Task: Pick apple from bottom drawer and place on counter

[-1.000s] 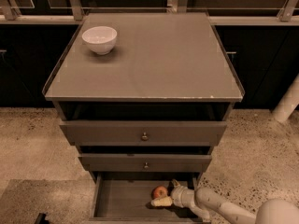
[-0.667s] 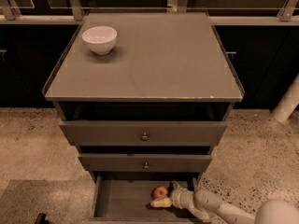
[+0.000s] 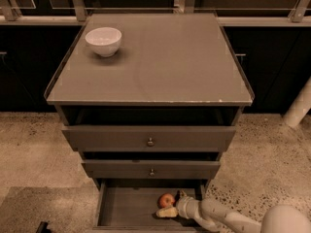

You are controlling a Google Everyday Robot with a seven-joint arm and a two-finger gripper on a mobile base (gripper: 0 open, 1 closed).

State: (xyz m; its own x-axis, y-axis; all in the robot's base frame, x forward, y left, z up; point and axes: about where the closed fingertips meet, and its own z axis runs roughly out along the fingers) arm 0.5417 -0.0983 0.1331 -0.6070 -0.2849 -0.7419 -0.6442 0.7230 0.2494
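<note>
The apple [image 3: 166,199], small and red with a yellowish patch, lies in the open bottom drawer [image 3: 127,208], right of its middle on the plank floor. My gripper [image 3: 168,208] reaches into the drawer from the lower right on its white arm and sits right at the apple, touching or almost touching its near side. The counter [image 3: 165,62] is the smooth grey-beige top of the cabinet, well above the drawer.
A white bowl [image 3: 103,41] stands on the counter's back left corner. The two wider drawers with round knobs [image 3: 150,141] are partly pulled out and overhang the bottom drawer. Speckled floor surrounds the cabinet; a white post [image 3: 299,106] stands at the right.
</note>
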